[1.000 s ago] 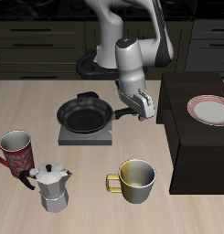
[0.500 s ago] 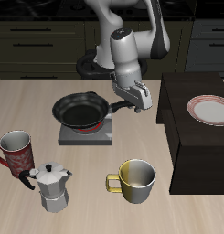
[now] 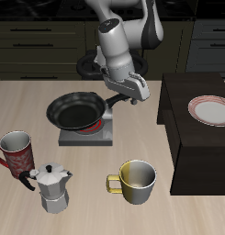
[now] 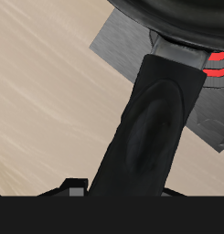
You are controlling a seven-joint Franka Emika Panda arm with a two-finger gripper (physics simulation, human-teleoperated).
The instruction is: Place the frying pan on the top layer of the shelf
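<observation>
1. Frying pan [image 3: 74,112] is off the burner plate [image 3: 86,134], hanging above it and tilted – red coil shows beneath.
2. Gripper [image 3: 124,95] pinches the pan's handle [image 4: 152,119]; fingers clamped on it.
3. Shelf [image 3: 183,115] stands beside the burner – a plate [image 3: 213,109] sits on its top.
4. Nearer the front edge: red mug [image 3: 15,150], moka pot [image 3: 51,189], yellow mug [image 3: 136,181].

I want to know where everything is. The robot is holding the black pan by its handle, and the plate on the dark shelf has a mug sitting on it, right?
Not quite. The gripper does hold the pan by its handle, but the plate on the shelf has nothing on it. The exterior view shows both mugs, the yellow mug and the red mug, standing on the table.
</observation>
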